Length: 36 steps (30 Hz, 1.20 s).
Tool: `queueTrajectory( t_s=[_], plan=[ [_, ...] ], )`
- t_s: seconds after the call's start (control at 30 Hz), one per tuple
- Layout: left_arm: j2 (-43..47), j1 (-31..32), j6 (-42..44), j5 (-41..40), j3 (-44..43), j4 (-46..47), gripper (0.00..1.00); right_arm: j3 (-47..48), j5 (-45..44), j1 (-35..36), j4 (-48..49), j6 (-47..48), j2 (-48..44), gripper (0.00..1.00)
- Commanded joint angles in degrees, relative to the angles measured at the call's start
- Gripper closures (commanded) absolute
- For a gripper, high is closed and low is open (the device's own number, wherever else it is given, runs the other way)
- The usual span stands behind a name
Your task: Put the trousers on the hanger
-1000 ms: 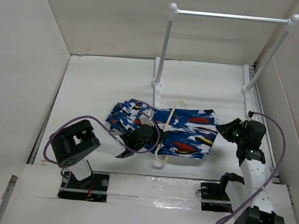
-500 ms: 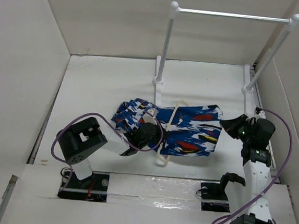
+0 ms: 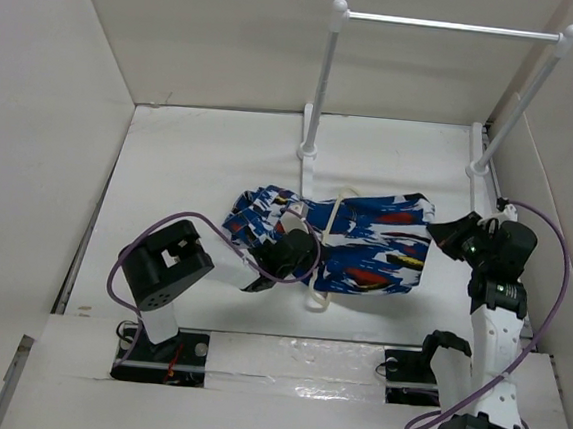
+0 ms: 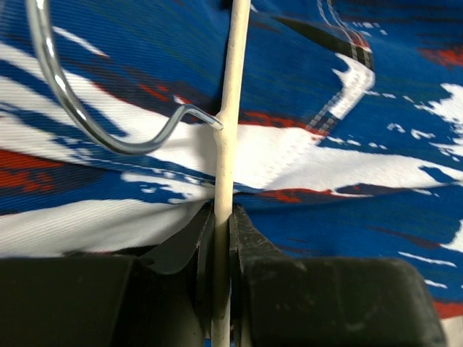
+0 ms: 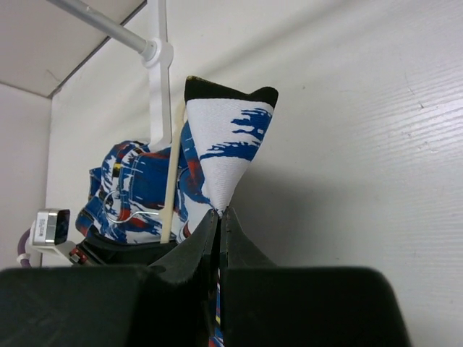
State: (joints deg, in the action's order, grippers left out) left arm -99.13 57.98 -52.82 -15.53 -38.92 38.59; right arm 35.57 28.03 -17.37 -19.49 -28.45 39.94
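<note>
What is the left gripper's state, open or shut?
Shut: the left gripper clamps the hanger rod between its fingers, over the trousers.

Trousers: bright blue soft fabric with white, red, black and yellow patches. Spread flat across the middle of the top view, long axis 9 to 3 o'clock. Bunched and rumpled at the 9 o'clock end. 3 o'clock edge raised in a pinched peak, white-and-blue with a dark hem.

Hanger: thin cream-white frame, laid over the trousers, running roughly 1 to 7 o'clock. 7 o'clock end poking out past the fabric edge. Metal hook curving off the rod, over the cloth.
</note>
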Motion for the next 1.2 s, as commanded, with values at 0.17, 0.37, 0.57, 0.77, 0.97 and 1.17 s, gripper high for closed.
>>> queueTrajectory(
  t_s=[0.17,0.37,0.57,0.77,0.97,1.17],
  plan=[
    [1.9,-5.5,3.4,-11.3,5.3,-11.7,1.00,4.1,-3.9,-6.0,7.5,-1.3,-1.1,1.00],
    [3.0,-4.5,2.8,-11.1,4.0,-11.9,1.00,2.1,-4.8,-6.0,6.7,0.3,-1.4,1.00],
    [14.1,1.9,0.8,-16.8,5.0,-16.3,1.00,-10.1,-2.3,-6.0,12.5,-0.6,-1.1,0.99],
    [24.9,8.3,-0.2,-24.6,4.6,-21.6,1.00,-10.9,-2.8,-6.0,12.4,1.2,0.0,0.51],
    [27.1,10.1,3.9,-23.6,2.4,-18.5,1.00,-5.3,-1.6,-1.2,9.1,1.7,-2.0,0.27],
    [30.8,10.7,9.1,-21.7,-1.3,-16.1,1.00,-3.6,-1.6,17.7,10.5,-6.3,-7.1,0.90]
  ],
)
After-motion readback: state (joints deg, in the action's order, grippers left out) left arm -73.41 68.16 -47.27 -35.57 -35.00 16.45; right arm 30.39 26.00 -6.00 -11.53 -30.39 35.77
